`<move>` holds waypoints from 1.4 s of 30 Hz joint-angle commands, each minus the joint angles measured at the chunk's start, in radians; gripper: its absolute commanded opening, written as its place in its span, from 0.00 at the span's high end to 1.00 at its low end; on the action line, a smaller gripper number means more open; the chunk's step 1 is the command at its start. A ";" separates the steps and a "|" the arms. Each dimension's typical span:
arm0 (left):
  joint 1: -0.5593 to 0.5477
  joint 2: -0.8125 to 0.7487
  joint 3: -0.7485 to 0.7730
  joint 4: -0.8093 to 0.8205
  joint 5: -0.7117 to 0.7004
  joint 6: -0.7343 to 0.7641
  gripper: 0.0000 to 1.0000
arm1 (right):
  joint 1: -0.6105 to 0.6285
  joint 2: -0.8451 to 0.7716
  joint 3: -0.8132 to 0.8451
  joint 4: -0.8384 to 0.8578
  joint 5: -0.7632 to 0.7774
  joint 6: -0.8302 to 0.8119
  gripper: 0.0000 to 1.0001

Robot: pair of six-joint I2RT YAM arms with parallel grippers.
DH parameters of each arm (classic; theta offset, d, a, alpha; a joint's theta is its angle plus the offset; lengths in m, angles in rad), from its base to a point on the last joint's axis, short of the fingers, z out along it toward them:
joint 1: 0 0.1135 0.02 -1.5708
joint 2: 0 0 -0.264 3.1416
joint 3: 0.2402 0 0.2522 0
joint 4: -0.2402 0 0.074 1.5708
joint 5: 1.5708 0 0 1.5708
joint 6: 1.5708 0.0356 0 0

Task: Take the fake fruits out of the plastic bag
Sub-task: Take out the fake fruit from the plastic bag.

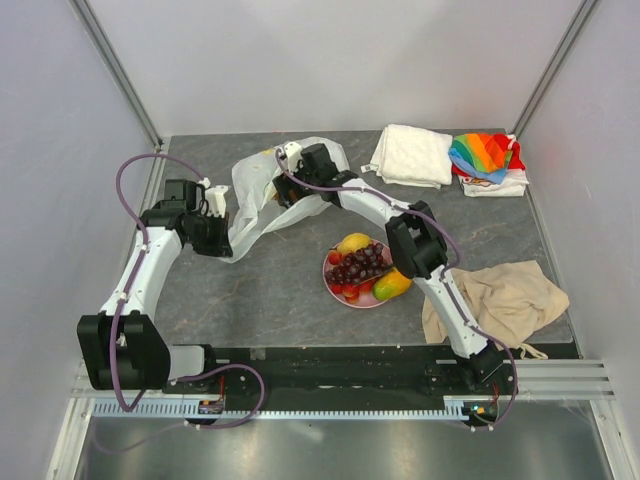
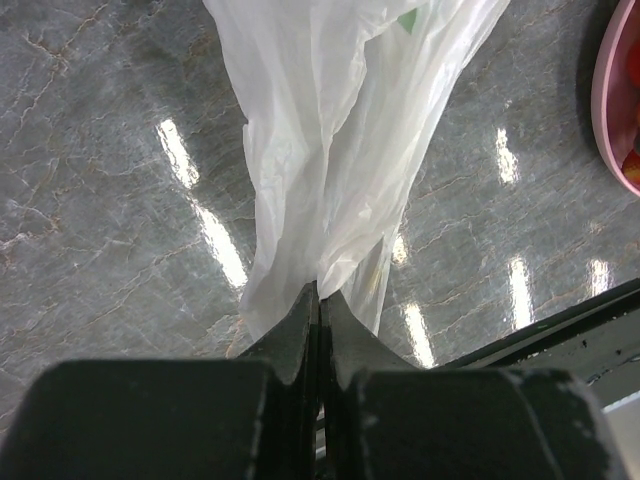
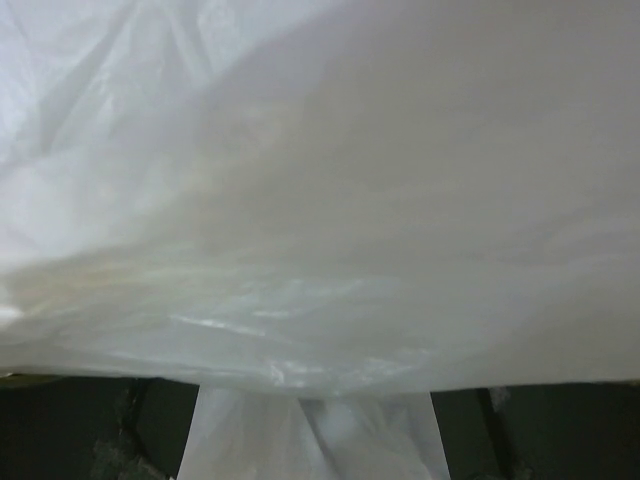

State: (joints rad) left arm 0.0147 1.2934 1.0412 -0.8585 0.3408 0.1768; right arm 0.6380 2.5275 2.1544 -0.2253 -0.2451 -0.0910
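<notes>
A: Left gripper (image 2: 320, 298), what is it doing?
B: Its jaws are pressed together with a thin end of the bag (image 1: 262, 195) pinched between them, low in the left wrist view. The film fans out from there towards the top of that frame.

A: And the right gripper (image 3: 315, 420)?
B: Its jaws stand wide apart at the bottom corners of its own view, with a strip of bag film in the gap and more film filling the whole frame above. In the top view it is pushed into the bag's mouth, upper centre.

A: Where does the bag lie?
B: Upper centre-left of the top view, crumpled and stretched between the two grippers.

A: The fruits?
B: A lemon (image 1: 353, 242), grapes (image 1: 362, 264), a mango (image 1: 392, 285) and red cherries (image 1: 346, 291) are heaped together just right of centre, below and right of the bag. I cannot tell whether any fruit is inside the bag.

A: What are they on?
B: A pink plate (image 1: 329, 282), apart from the bag on the grey table (image 1: 270, 295).

A: Anything further out?
B: A folded white cloth (image 1: 415, 155) at upper right, a rainbow cloth (image 1: 482, 153) just beside it, and a beige cloth (image 1: 510, 295) at lower right, partly under the right arm.
</notes>
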 commanded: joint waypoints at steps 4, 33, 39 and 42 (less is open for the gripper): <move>-0.004 -0.011 0.008 0.018 -0.017 0.003 0.98 | 0.026 0.118 0.123 0.060 0.012 0.076 0.13; -0.002 0.012 0.109 0.067 -0.016 -0.099 0.98 | 0.008 -0.392 -0.284 0.021 -0.207 0.017 0.67; -0.002 0.027 0.196 0.084 -0.048 -0.112 0.98 | 0.008 -0.515 -0.421 -0.071 -0.298 -0.016 0.67; -0.004 0.043 0.236 0.082 -0.031 -0.118 0.99 | 0.008 -0.580 -0.475 -0.114 -0.342 -0.035 0.67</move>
State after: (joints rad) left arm 0.0143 1.3205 1.1946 -0.8112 0.3130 0.0956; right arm 0.6434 2.0136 1.7470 -0.2520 -0.4892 -0.0792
